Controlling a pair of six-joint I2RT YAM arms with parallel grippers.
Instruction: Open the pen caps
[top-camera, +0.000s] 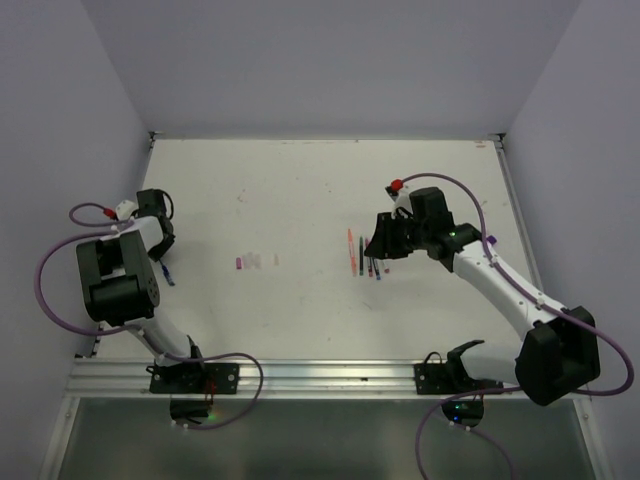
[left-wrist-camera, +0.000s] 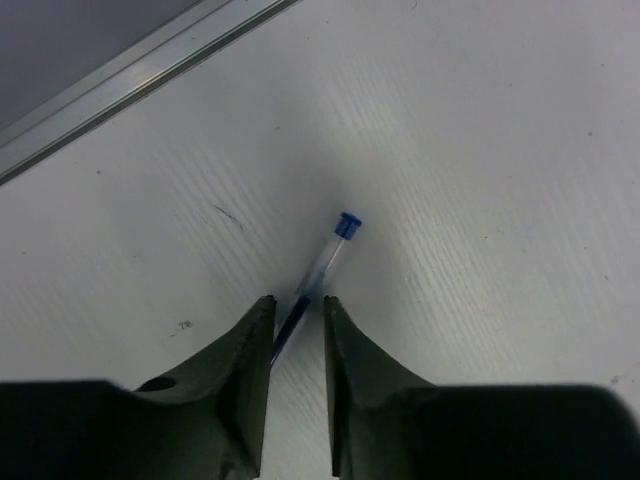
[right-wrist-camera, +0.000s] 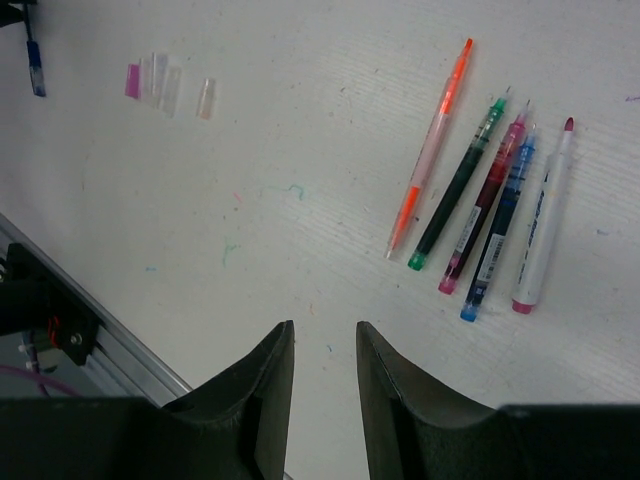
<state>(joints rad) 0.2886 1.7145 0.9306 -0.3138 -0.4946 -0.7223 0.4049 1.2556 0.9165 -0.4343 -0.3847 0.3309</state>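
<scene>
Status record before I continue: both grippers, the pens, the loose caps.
left gripper: jaws slightly apart, straddling the blue pen; grip unclear
right gripper: open, empty
pen row: five side by side (orange, green, red, blue, white marker), all appear uncapped
loose caps: small cluster, one purple, the rest whitish, lying apart from the pens

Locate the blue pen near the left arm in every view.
Top external: blue pen at far left.
Left wrist: pen centred, running between the left fingers.
Right wrist: pen in top-left corner.
Shared landmark: loose caps, right of the pen in top and right wrist views.
</scene>
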